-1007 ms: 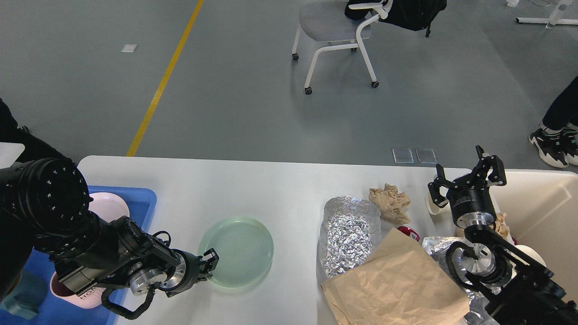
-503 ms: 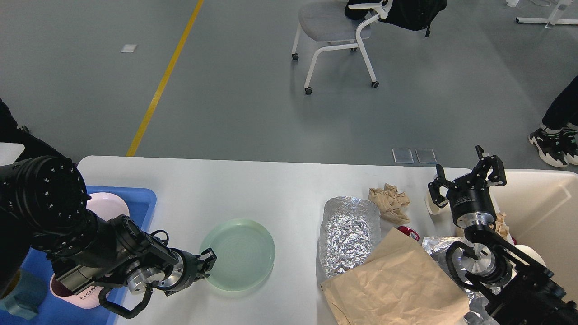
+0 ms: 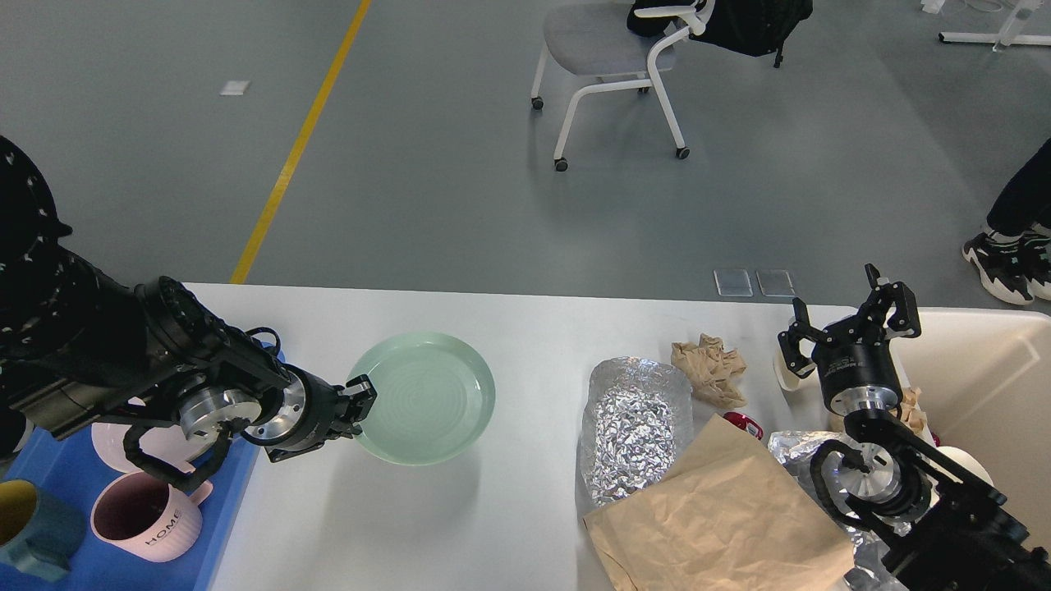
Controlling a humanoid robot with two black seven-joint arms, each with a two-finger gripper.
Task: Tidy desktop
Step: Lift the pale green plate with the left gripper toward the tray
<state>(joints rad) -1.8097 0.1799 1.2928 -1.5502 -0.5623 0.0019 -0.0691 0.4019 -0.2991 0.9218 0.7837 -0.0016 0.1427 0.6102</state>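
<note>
The white desktop (image 3: 525, 328) fills the lower half of the head view. My left gripper (image 3: 360, 402) is shut on the left rim of a pale green plate (image 3: 424, 397) and holds it lifted above the desktop, with a shadow under it. My right gripper (image 3: 846, 324) is open and empty, raised near the desktop's right end beside the cream-white bin (image 3: 985, 377). On the right lie a crumpled foil sheet (image 3: 634, 427), a crumpled brown paper ball (image 3: 708, 367) and a flat brown paper bag (image 3: 722, 513).
A blue tray (image 3: 49, 525) at the left edge holds a pink "HOME" mug (image 3: 148, 525), a pink plate (image 3: 123, 443) and a teal mug (image 3: 29, 517). A small red item (image 3: 743, 424) and more foil (image 3: 792, 447) lie near my right arm. A chair stands beyond the table.
My left gripper has lifted the green plate off the desktop and carried it up and to the left. The left arm has swung back. The right arm has not moved.
</note>
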